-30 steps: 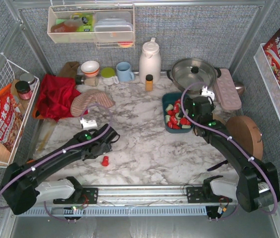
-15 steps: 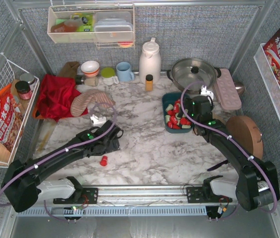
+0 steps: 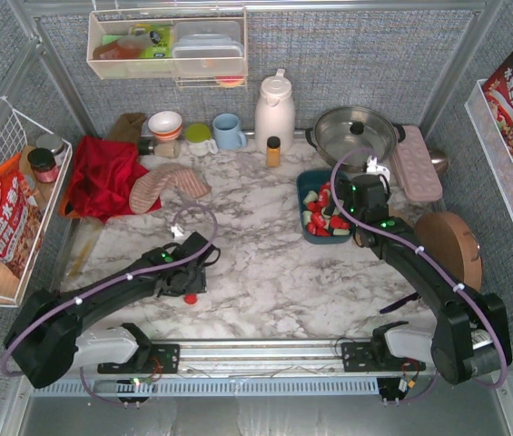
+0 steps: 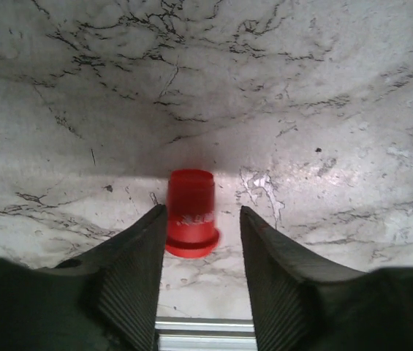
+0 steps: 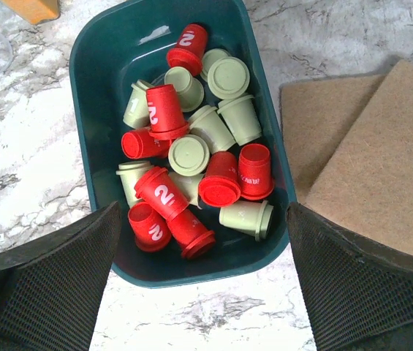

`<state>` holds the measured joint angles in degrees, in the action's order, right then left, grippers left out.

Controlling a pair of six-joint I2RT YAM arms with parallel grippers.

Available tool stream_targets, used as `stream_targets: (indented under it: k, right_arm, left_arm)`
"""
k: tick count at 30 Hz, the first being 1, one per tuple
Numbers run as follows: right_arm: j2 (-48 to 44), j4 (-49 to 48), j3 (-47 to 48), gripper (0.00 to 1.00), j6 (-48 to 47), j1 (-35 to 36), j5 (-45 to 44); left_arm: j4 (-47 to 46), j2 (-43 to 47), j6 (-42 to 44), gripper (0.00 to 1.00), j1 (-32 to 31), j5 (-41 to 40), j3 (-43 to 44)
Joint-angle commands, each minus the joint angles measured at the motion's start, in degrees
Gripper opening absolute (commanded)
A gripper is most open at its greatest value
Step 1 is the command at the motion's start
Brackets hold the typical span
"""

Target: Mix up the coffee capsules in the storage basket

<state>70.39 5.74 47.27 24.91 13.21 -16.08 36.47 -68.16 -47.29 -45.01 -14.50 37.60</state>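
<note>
A dark teal storage basket (image 3: pixel 305 184) (image 5: pixel 89 51) stands on the marble right of centre. It holds several red and pale green coffee capsules (image 5: pixel 191 153) (image 3: pixel 321 216), jumbled together. My right gripper (image 5: pixel 202 210) (image 3: pixel 345 205) hovers open just above the basket's near end, touching nothing. One red capsule (image 4: pixel 191 212) (image 3: pixel 190 297) stands alone on the marble near the front edge. My left gripper (image 4: pixel 202 213) (image 3: pixel 191 287) straddles it. The left finger is at the capsule's side, and a gap shows between the capsule and the right finger.
At the back stand an amber bottle (image 3: pixel 273 151), a white jug (image 3: pixel 274 111), a steel pot (image 3: pixel 354 134) and a pink tray (image 3: pixel 417 162). A red cloth (image 3: pixel 102 174) lies at the left and brown pads (image 5: pixel 367 146) beside the basket. The table's front rail (image 4: pixel 202 325) runs just in front of the lone capsule.
My left arm has swung towards the front edge and come down over the lone red capsule, its jaws narrowing around it. The right arm has not moved.
</note>
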Motion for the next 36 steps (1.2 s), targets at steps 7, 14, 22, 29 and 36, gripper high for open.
stream_targets:
  k: [7,14,22,29,36]
  right_arm:
    - [0.6,0.0,0.9,0.99,0.6,0.1,0.5]
    - [1.7,0.7,1.7,0.99,0.7,0.1,0.8]
    - [1.7,0.8,1.7,0.99,0.6,0.1,0.9]
    - [1.5,0.9,1.8,0.99,0.6,0.1,1.2]
    - [1.1,1.1,2.6,0.99,-1.7,0.1,9.3]
  left_arm:
    - [-1.5,-4.6,2.4,0.41,1.1,-0.9,0.2]
    - [-3.8,-6.1,2.1,0.4,1.2,1.0,-1.3]
    - [-4.6,-11.3,2.8,0.42,1.5,2.1,-0.1]
    - [-4.0,-9.6,3.5,0.24,1.5,-0.3,6.0]
    - [-20.0,-4.8,9.1,0.23,1.4,-1.0,11.9]
